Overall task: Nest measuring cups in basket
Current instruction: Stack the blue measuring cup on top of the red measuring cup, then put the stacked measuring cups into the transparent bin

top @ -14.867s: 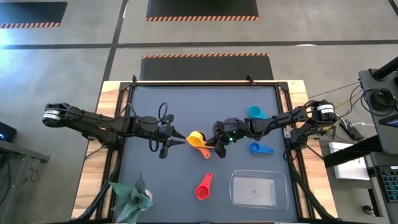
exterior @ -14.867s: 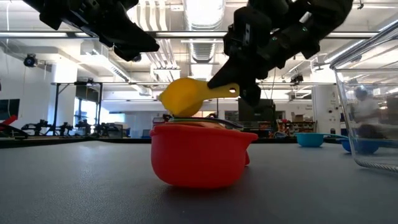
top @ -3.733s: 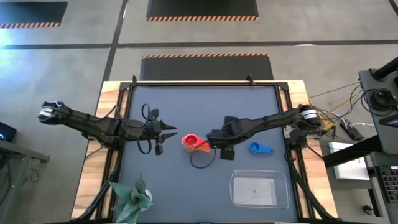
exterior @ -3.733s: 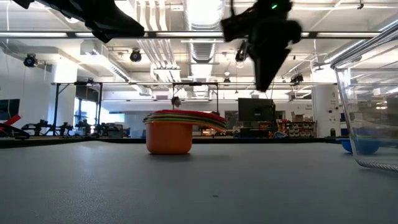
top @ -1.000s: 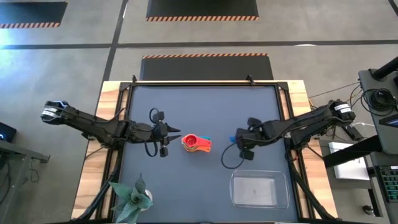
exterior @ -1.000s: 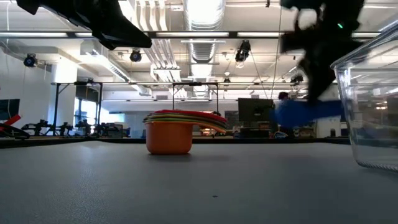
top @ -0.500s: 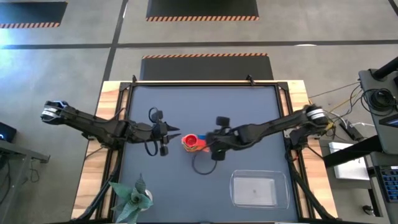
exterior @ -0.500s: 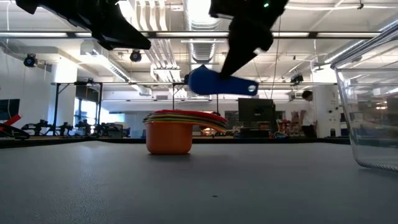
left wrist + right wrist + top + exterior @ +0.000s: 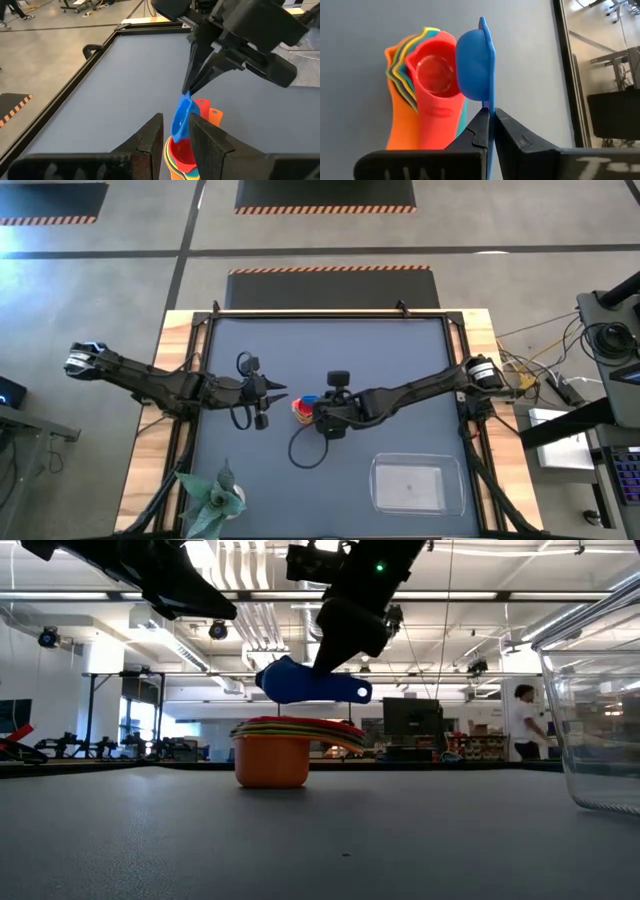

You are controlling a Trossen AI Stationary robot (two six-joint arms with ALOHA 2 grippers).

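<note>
Several measuring cups sit nested in one stack (image 9: 300,412) at mid-table, orange outermost (image 9: 270,760) and red (image 9: 434,80) on top. The stack's base rests on the table. My right gripper (image 9: 318,408) hovers just over the stack, shut on the blue cup (image 9: 298,682). The left gripper (image 9: 284,389) waits, open, just left of the stack, which shows between its fingers (image 9: 183,155). The clear basket (image 9: 417,486) stands at the near right; its wall shows in the low view (image 9: 598,690). My right gripper pinches the blue cup's handle (image 9: 488,106) between its two fingers (image 9: 476,131). It slants down from the table's right, and the fingers lie along the handle. The cup is lifted clear, turned on its edge, with its bowl (image 9: 180,119) toward the table's left, just above the stack.
A potted plant (image 9: 212,498) stands at the table's near left corner. A raised frame (image 9: 330,313) runs round the dark mat. People walk in the room beyond the table (image 9: 523,725).
My right gripper has carried the blue cup from the table's right side, near the basket, leftward to over the stack, and has come lower over it in the last half second. The stack has stayed where it was.
</note>
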